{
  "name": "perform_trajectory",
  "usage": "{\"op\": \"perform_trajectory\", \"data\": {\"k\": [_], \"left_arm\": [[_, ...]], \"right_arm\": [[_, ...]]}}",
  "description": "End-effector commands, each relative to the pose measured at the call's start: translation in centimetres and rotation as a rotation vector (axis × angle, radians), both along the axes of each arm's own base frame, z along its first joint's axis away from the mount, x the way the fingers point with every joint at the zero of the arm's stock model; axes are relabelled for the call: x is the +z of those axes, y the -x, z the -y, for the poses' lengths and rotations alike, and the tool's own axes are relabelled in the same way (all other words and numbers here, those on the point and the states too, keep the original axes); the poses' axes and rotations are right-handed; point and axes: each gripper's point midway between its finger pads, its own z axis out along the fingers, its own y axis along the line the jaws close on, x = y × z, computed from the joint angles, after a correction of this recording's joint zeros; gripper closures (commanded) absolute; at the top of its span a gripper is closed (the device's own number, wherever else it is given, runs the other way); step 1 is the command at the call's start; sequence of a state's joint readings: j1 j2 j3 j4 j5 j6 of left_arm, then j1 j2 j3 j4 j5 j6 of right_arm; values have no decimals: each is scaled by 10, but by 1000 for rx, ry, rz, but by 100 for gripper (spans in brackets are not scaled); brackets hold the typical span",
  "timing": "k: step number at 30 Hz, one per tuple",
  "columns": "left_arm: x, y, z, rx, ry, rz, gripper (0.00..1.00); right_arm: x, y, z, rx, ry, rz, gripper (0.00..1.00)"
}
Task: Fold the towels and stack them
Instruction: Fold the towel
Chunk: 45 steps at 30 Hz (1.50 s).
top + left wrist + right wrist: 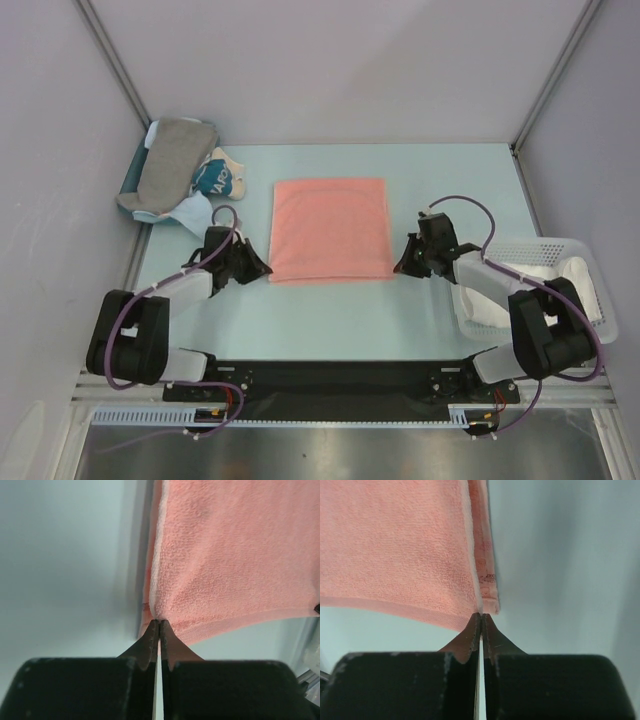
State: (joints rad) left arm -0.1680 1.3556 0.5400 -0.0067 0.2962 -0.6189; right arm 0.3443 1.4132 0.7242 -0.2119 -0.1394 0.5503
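Low beside pink towel (pixel 331 228): left tool (pixel 263 270), right tool (pixel 400 268).

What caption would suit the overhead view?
The left gripper and right gripper pinch the near corners of a folded salmon-pink towel lying on the table.

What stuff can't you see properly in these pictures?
1. Top view: the right arm covers part of the white towel in the basket.
2. Top view: the grey towel hides most of what lies under it; the teal bundle has print too small to read.
3. Wrist views: the left gripper and right gripper are shut at the salmon-pink towel corners; their fingers hide whether cloth is pinched.
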Motion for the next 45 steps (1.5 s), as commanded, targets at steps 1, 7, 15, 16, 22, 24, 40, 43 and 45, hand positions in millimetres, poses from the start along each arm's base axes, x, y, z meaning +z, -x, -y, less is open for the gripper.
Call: {"op": "perform_trajectory", "data": {"k": [1, 7, 15, 16, 22, 24, 40, 43, 45], "left_arm": [[-9, -4, 2, -16, -9, 31, 97], [-22, 0, 4, -28, -19, 3, 93], [-21, 5, 3, -30, -38, 4, 92], [-20, 6, 2, -30, -39, 10, 92], [7, 2, 3, -34, -38, 67, 95], [11, 6, 3, -43, -47, 59, 94], [-25, 28, 13, -75, -61, -10, 87], [-20, 27, 11, -68, -77, -3, 75], [-14, 22, 8, -55, -93, 23, 69]], "right_arm": [[-12, -5, 1, -9, 18, 4, 100], [-33, 0, 2, -2, 27, -38, 100], [-38, 2, 6, -14, 35, -47, 100], [-37, 2, 7, -18, 34, -49, 100], [-26, 0, 14, -42, 27, -26, 100], [-22, -1, 17, -47, 27, -19, 100], [-35, 14, 26, -52, 31, -47, 95], [-29, 10, 25, -50, 33, -38, 79], [-23, 5, 26, -53, 34, -24, 73]]}}
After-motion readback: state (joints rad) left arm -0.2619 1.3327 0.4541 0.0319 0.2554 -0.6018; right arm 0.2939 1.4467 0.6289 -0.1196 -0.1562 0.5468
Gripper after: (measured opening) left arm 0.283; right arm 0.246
